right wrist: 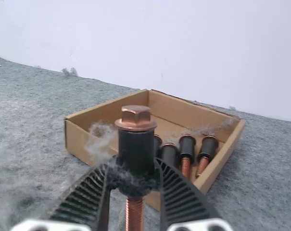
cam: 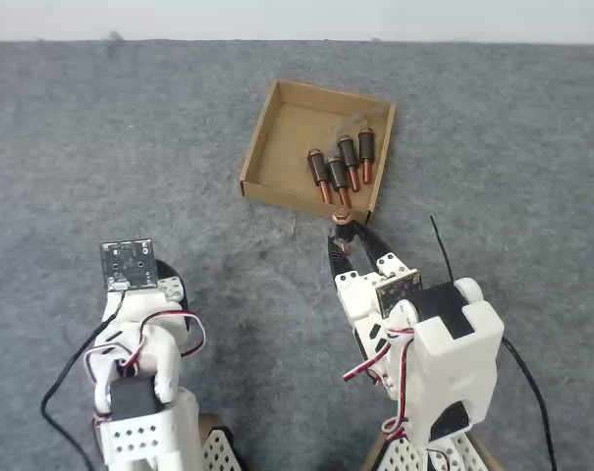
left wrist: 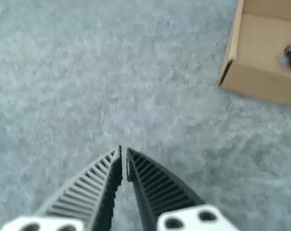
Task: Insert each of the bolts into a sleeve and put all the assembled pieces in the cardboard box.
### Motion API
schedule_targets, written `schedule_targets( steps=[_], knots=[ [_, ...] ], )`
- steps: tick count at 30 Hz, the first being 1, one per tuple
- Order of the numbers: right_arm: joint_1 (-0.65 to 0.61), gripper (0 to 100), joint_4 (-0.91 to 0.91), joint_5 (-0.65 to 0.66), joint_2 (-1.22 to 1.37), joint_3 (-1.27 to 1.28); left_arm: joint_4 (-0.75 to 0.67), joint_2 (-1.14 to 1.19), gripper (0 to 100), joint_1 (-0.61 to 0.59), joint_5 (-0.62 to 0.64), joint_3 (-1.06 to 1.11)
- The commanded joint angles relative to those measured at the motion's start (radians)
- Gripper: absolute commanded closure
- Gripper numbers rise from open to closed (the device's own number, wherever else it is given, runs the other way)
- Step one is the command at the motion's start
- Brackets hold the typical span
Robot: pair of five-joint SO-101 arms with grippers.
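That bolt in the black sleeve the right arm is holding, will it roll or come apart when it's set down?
It will likely roll: the sleeve is round, though the bolt has a wider head, so it should curve rather than run straight. It looks like rigid metal, probably heavy for its size. The sleeve might slide along the thread; how tightly it fits cannot be told.

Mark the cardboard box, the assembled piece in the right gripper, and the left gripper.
cardboard box [cam: 292, 132]: high view, bare floor of the box.
assembled piece [right wrist: 135, 149]: right wrist view, its black sleeve.
left gripper [left wrist: 123, 150]: left wrist view, midway between the fingertips.
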Motion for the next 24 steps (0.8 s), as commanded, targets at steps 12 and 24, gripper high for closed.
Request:
schedule_targets(
  steps=[12,24],
  knots=[
    [0.127,99.3,-0.012,0.035,-0.070,-0.331,0.040,-0.020,99,-0.005,-0.012,-0.012],
    [0.088,99.3,0.627,0.143,-0.122,-0.789,0.038,-0.020,99,-0.005,-0.012,-0.012]
  ],
)
